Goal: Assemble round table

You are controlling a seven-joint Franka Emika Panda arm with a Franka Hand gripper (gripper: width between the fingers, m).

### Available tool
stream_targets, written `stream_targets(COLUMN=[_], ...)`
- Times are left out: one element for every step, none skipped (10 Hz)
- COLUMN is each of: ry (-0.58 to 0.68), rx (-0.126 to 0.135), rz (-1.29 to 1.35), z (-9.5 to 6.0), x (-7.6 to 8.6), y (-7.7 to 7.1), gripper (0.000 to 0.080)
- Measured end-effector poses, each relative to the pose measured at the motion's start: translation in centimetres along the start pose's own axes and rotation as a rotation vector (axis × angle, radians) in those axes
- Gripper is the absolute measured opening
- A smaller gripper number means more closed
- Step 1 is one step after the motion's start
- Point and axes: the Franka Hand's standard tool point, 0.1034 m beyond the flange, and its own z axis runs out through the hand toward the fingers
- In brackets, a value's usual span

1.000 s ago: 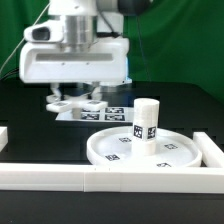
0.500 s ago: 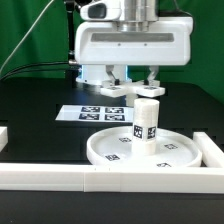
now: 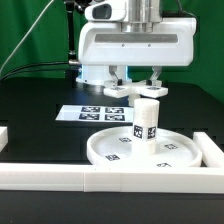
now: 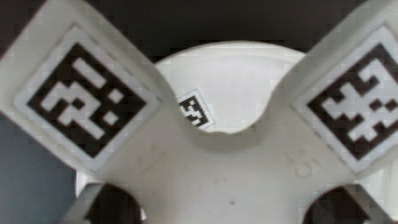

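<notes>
the rimmed round disc [image 3: 100,152] lies nearest, the cylinder leg [image 3: 147,120] upright on it. just above the leg, the cross-shaped foot [image 3: 117,88] is clamped in the gripper [image 3: 135,78]; it should be centred, then lowered squarely.

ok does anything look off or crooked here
Nothing stands out. The leg stands upright on the disc, and the end effector holds the foot above it, apparently level.
</notes>
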Motion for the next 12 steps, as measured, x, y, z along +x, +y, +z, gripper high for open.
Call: stream_targets(ry=[0.008,0.005,0.003,0.02,0.018,0.013,0.013,0.013,0.011,0.009,0.019,0.021], rx=[0.004,0.009,0.015,0.018,0.016,0.015,0.015,0.015,0.013,0.005,0.003,0.0], rz=[-0.003,-0.011,-0.012,-0.014,-0.013,-0.013,-0.013,-0.013,-0.018,-0.043,-0.048,-0.05], z=[-0.7,-1.4,-2.2,-3.1,-2.6,-2.4,-2.4,-2.4,-2.4,-2.9,-3.1,-2.9], x=[0.6,1.3,2.1,3.1,2.7,2.6,2.6,2.6,2.7,3.7,4.9,5.2], y=[-0.3,-0.9,-1.2,-1.4,-1.2,-1.2,-1.2,-1.2,-1.2,-1.4,-1.7,-1.8], gripper=[0.0442,0.0442,0.0442,0.0442,0.0442,0.0442,0.0442,0.0442,0.0442,0.0442,0.0442,0.0442])
